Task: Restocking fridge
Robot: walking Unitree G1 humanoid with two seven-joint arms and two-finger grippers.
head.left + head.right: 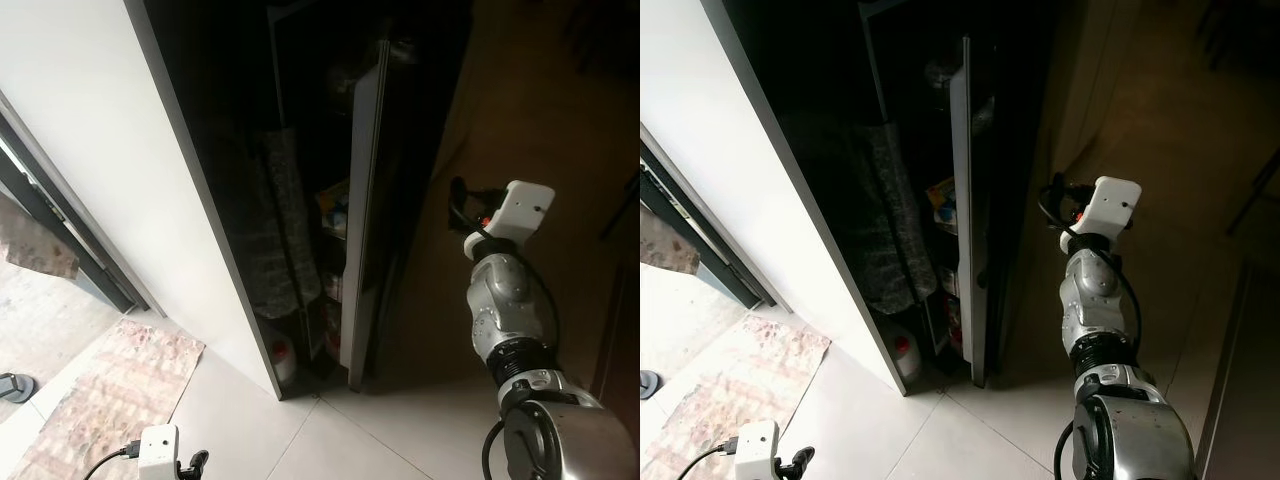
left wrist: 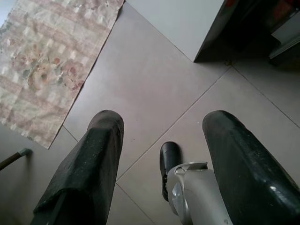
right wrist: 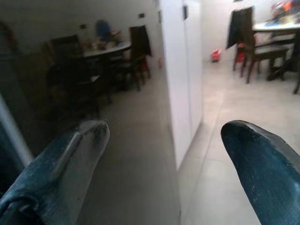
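Head view: glossy black fridge door [image 1: 965, 200] ajar.

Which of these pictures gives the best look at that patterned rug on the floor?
The left wrist view: the rug is close and its floral pattern is clear. Both eye views show it smaller, in their lower left corner, beside the white wall.

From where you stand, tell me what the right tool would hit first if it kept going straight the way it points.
Most likely the dark glossy fridge door. The right tool is open, and that reflective panel lies ahead of its left finger. Depth is hard to judge, so it could slide along the panel instead.
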